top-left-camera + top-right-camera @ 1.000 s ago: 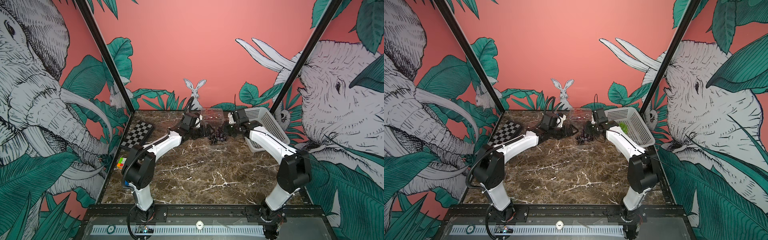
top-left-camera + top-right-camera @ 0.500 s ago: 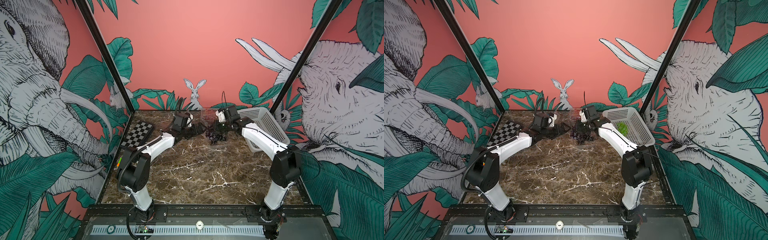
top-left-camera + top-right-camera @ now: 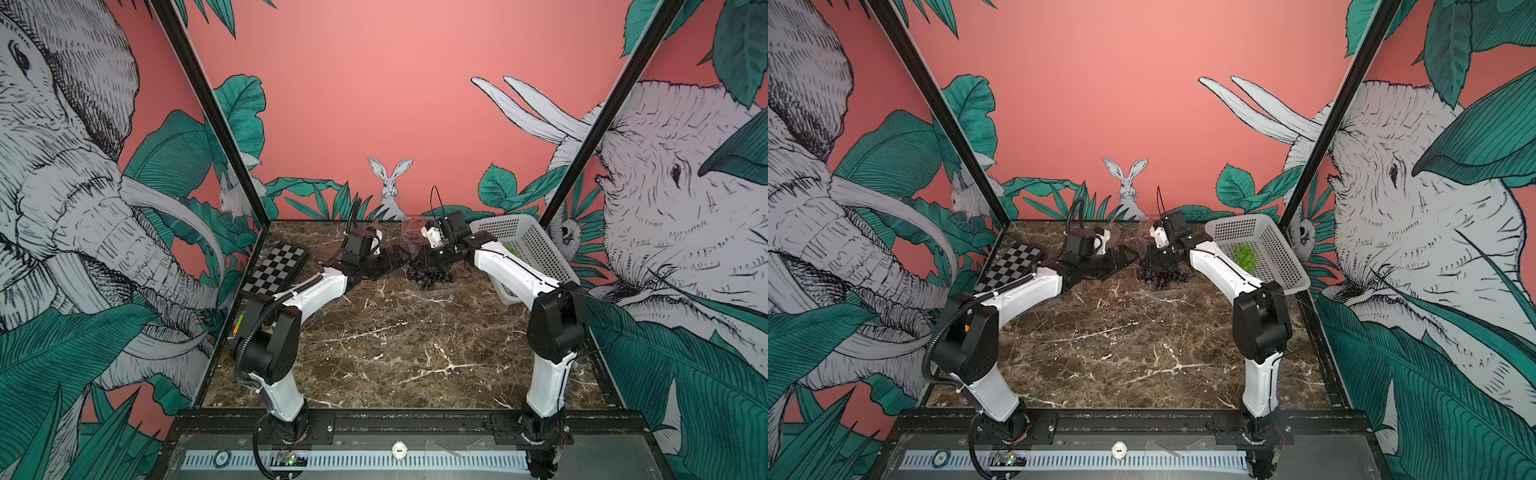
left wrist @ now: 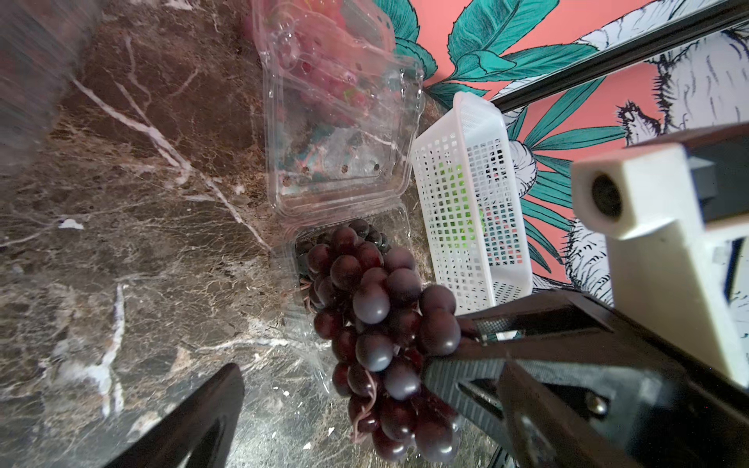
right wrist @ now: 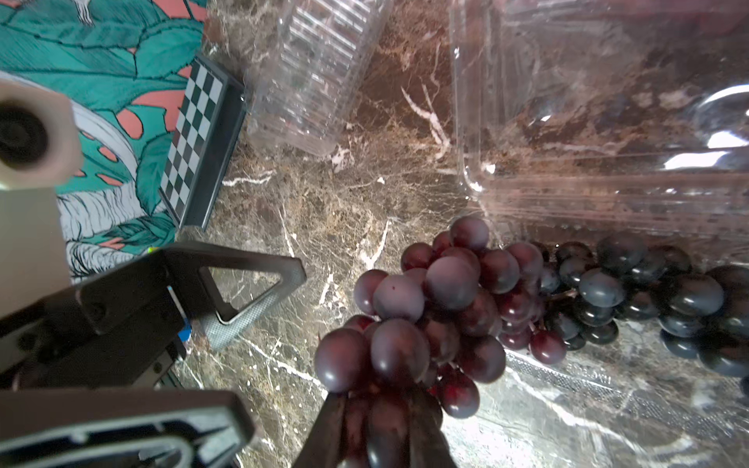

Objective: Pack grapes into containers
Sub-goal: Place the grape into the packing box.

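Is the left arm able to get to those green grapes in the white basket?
Probably not easily. The green grapes lie in the basket beyond the right arm, and the right hand grips the red bunch in between.

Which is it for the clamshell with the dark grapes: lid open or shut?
Open. The clamshell lid stands upright behind its base; the dark grapes lie uncovered in it.

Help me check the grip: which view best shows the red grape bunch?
Left wrist view: the whole bunch of round glossy red grapes shows, the right tool clamped on it. The right wrist view crops it; both top views show a small dark cluster.
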Robot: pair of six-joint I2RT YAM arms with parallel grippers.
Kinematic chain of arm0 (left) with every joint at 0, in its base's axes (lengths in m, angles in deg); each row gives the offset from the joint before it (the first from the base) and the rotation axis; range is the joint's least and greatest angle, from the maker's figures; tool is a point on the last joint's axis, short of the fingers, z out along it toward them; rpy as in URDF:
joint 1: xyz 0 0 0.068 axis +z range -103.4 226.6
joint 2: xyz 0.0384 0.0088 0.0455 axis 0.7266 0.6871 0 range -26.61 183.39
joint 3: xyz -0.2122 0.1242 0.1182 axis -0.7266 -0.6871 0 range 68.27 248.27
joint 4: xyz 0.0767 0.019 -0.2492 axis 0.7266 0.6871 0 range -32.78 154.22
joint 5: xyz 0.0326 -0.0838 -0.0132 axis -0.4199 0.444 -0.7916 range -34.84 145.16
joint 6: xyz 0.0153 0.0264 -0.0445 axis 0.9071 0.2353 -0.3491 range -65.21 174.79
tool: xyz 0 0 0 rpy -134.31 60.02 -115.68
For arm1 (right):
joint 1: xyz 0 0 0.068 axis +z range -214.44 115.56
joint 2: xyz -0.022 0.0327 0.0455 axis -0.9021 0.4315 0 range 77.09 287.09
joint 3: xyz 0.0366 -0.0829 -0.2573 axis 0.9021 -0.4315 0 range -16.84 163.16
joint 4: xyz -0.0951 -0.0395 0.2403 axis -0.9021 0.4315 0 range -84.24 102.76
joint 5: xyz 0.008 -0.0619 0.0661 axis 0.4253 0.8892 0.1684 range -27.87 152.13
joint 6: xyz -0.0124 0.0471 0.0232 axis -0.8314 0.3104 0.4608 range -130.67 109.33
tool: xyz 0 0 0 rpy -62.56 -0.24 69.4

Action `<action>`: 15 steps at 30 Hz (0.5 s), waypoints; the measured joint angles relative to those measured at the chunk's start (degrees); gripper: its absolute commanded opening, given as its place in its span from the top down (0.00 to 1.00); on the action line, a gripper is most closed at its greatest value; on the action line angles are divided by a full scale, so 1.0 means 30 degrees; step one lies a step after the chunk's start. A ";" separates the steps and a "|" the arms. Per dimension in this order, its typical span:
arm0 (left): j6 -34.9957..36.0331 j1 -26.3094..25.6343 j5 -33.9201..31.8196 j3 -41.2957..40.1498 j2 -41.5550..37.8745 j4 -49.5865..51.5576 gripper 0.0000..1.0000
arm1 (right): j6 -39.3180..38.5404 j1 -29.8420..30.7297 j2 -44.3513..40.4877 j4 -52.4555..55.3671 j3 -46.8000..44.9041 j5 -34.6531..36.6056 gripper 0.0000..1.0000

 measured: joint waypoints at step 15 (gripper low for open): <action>-0.0299 0.0029 0.0095 0.0000 0.0000 -0.0036 0.01 | -0.3286 -0.2055 0.1712 0.2339 0.0474 -0.1435 0.77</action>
